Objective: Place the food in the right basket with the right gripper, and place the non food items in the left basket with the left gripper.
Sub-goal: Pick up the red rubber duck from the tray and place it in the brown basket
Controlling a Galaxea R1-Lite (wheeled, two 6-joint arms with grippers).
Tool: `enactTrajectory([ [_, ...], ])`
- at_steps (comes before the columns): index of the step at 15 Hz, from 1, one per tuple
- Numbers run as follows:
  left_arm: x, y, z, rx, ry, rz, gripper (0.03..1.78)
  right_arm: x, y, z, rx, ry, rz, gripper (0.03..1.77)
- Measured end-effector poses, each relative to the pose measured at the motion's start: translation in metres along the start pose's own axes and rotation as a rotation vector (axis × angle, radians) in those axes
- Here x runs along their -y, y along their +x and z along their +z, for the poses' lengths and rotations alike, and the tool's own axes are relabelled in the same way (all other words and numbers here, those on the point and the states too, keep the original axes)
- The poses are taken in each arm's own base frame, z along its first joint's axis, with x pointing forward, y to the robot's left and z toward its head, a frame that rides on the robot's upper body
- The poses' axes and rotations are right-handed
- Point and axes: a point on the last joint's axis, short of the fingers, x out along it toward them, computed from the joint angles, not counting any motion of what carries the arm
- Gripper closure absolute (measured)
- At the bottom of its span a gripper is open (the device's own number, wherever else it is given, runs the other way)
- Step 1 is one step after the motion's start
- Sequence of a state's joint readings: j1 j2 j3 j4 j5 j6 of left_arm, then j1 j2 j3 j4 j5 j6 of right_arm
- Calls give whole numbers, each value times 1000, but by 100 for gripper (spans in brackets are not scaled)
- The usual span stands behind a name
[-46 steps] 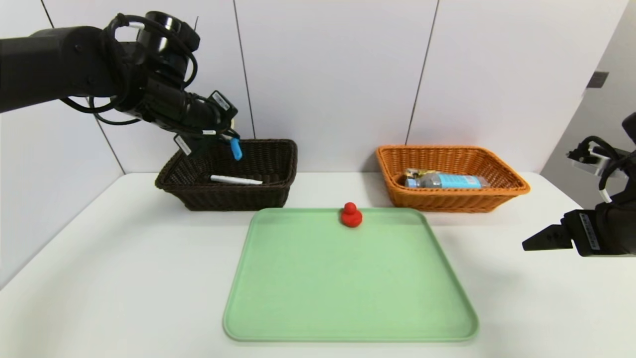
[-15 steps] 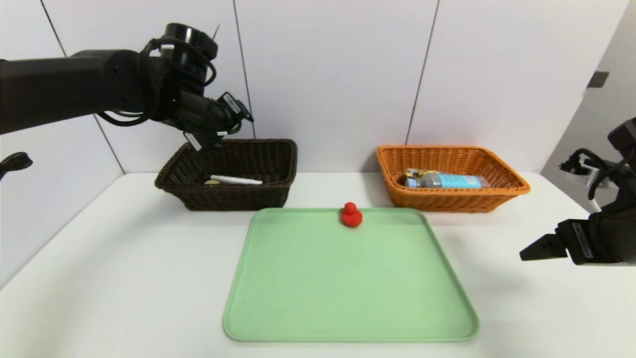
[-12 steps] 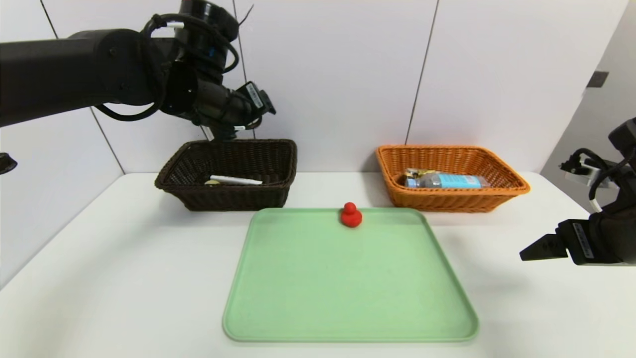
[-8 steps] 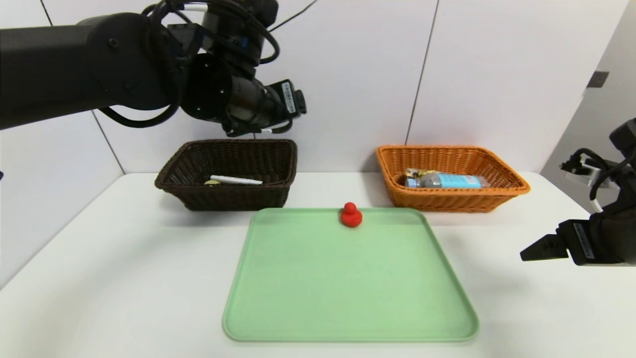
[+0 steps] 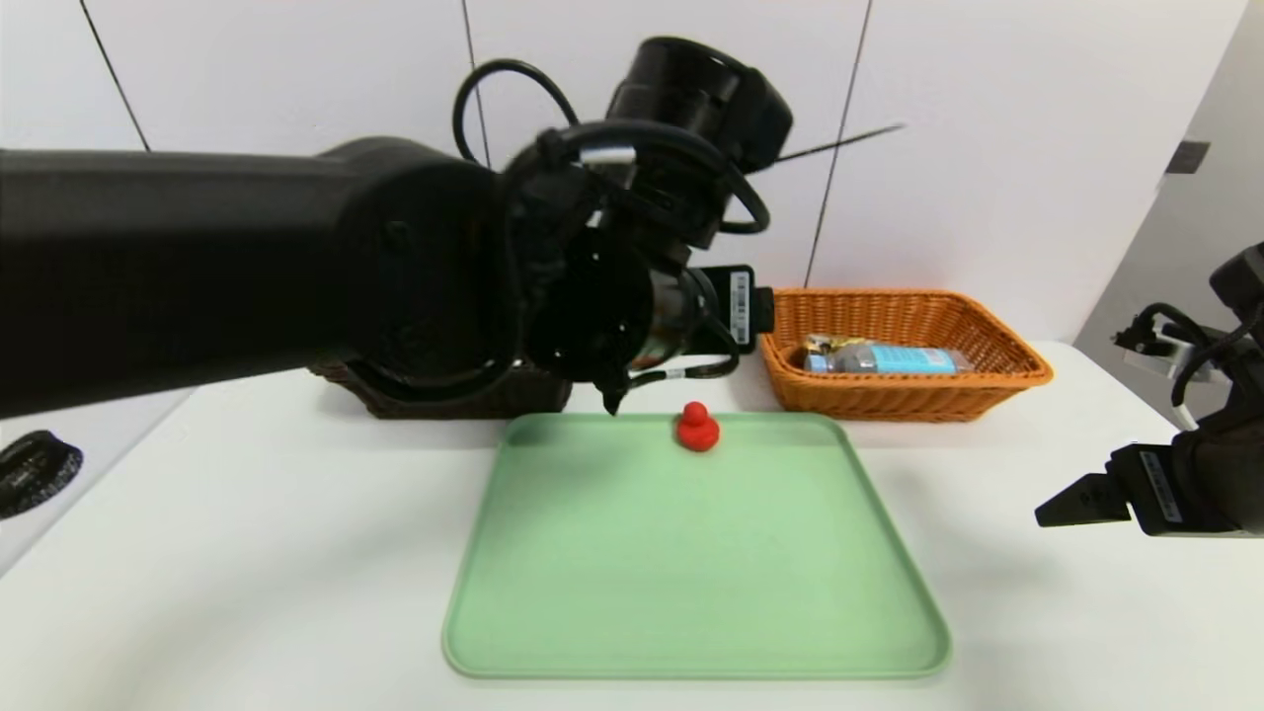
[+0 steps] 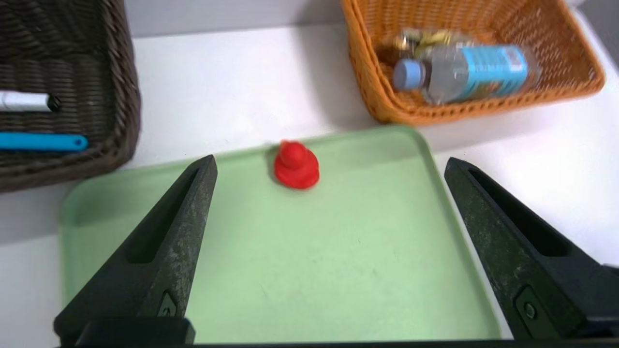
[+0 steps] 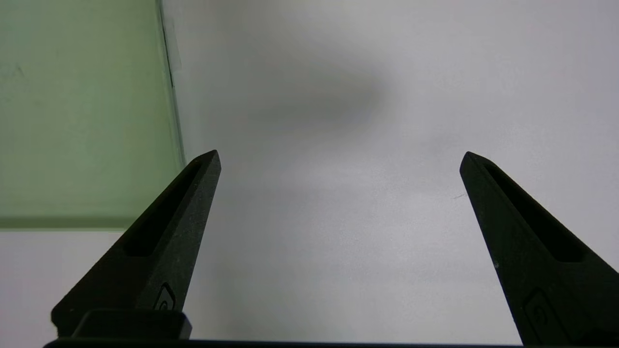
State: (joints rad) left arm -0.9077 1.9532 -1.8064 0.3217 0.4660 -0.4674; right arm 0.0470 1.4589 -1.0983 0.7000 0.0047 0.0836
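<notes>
The white tabletop carries a green tray at centre, with the dark brown basket at its far left corner and the orange basket at its far right. The left arm has swung away from over the dark brown basket and now fills the middle of the head view, well above the tray's far edge; the left gripper faces the tray with fingers spread wide and nothing between them. The blue pen it carried a few seconds ago now lies in the dark brown basket beside a white marker, so that non-food delivery appears complete. The right gripper is parked over bare tabletop just off the tray's right edge, unchanged, fingers wide and empty. The orange basket already holds a water bottle and a small wrapped item. One object remains on the tray: a red toy duck, upright near the far edge. In my judgement it is non-food, the left gripper's next pick, and the last item outstanding.
</notes>
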Motion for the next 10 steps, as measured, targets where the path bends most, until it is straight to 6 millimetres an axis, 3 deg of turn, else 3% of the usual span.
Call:
enactTrajectory([
  [6,14,34,-66,-54,84,108,13,0,5,3,59,0,4,9],
  [10,16,51,-90,-92,120,138,12,0,8,2,52,1,3,9],
])
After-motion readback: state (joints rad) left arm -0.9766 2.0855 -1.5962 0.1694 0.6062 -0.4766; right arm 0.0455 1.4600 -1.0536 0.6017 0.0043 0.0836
